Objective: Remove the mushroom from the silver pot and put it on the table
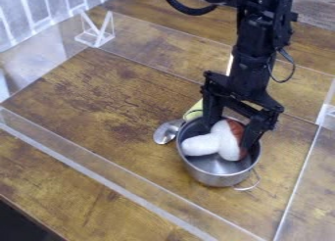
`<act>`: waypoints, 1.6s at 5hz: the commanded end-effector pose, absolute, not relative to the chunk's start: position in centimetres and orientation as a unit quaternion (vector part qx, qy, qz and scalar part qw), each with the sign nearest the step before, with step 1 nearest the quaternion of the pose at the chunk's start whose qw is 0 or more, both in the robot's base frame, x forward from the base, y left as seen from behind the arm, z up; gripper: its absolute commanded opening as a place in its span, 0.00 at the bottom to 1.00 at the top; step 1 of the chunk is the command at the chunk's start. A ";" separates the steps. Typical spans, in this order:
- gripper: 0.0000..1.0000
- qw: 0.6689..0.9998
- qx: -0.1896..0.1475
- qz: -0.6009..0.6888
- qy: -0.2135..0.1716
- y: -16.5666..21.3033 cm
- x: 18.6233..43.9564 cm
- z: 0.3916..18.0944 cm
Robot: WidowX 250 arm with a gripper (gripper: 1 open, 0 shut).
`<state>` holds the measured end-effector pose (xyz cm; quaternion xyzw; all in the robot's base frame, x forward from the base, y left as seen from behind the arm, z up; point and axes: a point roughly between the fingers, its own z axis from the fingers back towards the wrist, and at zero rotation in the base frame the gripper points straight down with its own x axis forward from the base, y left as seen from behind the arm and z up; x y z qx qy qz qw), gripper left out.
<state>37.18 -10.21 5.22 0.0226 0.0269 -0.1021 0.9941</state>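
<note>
The silver pot (197,170) stands on the wooden table (92,98), right of centre. The mushroom (205,145) lies inside it on its side, with the cream stem to the left and the reddish-brown cap to the right. My black gripper (232,135) points straight down into the pot and is open. One finger stands at the back left of the mushroom and the other at its right, by the cap. The fingers partly hide the cap. I cannot tell whether they touch it.
A small metal spoon (167,133) lies just left of the pot. Its yellow-green handle sits behind the pot, partly hidden by the gripper. Clear acrylic walls (78,152) edge the table, and a clear stand (94,29) is at the back left.
</note>
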 end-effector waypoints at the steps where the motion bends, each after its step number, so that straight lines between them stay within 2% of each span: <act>1: 1.00 0.994 0.021 -0.108 -0.001 -11.4 37.9 6.6; 2: 1.00 0.993 0.021 -0.114 -0.002 -12.5 37.8 6.2; 3: 0.00 0.991 0.022 -0.132 -0.003 -12.4 38.1 5.8; 4: 0.00 0.991 0.025 -0.133 -0.003 -12.3 37.7 5.9; 6: 0.00 0.990 0.035 -0.137 -0.007 -12.1 36.9 7.3; 7: 1.00 0.991 0.041 -0.131 -0.010 -12.2 36.3 8.7; 8: 0.00 0.991 0.045 -0.125 -0.011 -12.2 35.6 9.6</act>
